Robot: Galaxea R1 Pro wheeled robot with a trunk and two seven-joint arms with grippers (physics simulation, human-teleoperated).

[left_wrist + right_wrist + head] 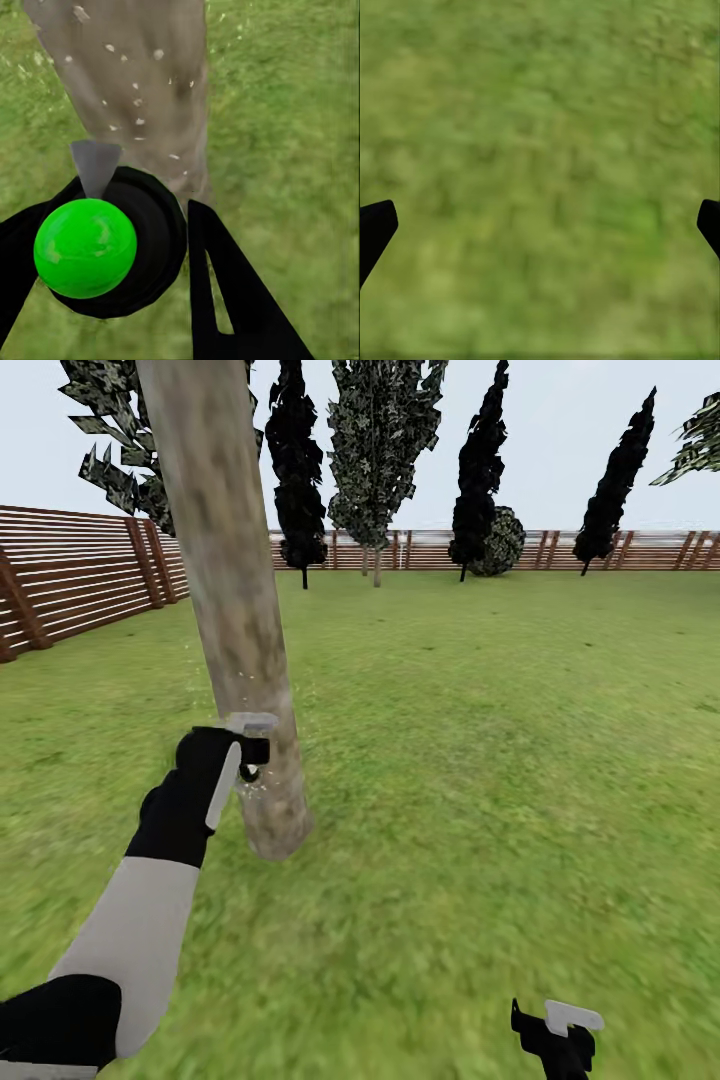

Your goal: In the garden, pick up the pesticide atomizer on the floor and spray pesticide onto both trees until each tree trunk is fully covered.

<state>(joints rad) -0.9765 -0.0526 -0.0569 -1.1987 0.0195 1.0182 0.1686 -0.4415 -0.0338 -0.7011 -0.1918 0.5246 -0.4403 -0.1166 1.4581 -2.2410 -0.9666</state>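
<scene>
Beside the trunk: the left gripper (243,758) pinches the pesticide atomizer (97,240), nozzle facing the tree trunk (232,600); pale flecks dot the bark.
Handling: judged light, rigid and smooth, so liable to twist; best held round the black body below the trigger head, as it seems to be, though the wrist view is blurred.
Right gripper (558,1032): low over the grass (540,165); jaws spread wide, nothing between.

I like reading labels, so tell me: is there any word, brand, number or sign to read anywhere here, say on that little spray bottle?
None can be read.
The pesticide atomizer in the left gripper shows a plain grey-white head, no lettering.
The tree trunk and the fence carry no signs.
</scene>
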